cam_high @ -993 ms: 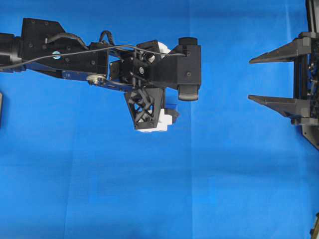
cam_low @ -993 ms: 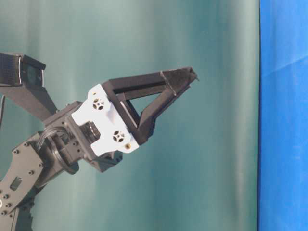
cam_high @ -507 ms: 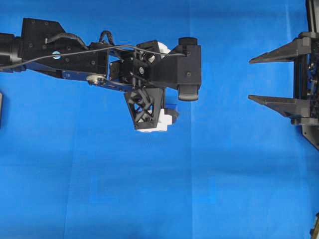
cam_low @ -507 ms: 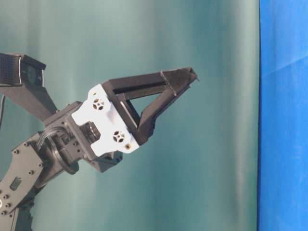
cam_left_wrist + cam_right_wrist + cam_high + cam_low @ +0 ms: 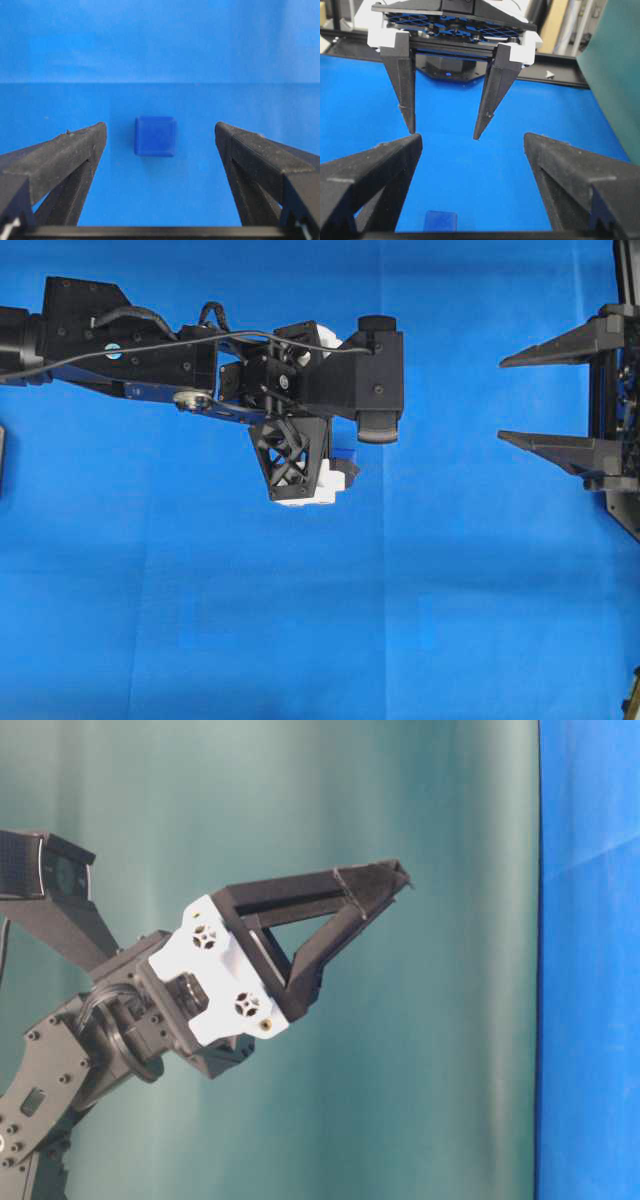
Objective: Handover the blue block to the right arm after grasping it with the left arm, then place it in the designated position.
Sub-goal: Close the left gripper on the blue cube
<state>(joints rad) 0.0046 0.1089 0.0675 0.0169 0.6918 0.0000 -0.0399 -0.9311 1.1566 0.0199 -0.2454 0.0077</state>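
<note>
Left gripper (image 5: 160, 145) spread wide above the blue block (image 5: 155, 136), nothing held; right gripper (image 5: 520, 398) likewise agape, empty. Could nudge the block aside if lowered off-centre.

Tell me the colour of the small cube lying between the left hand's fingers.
Dark blue block, deeper than the bright blue cloth; left wrist view shows it best.

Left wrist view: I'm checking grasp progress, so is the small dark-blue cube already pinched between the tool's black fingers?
No, the small dark-blue cube lies on the blue cloth with clear gaps to both fingers.
</note>
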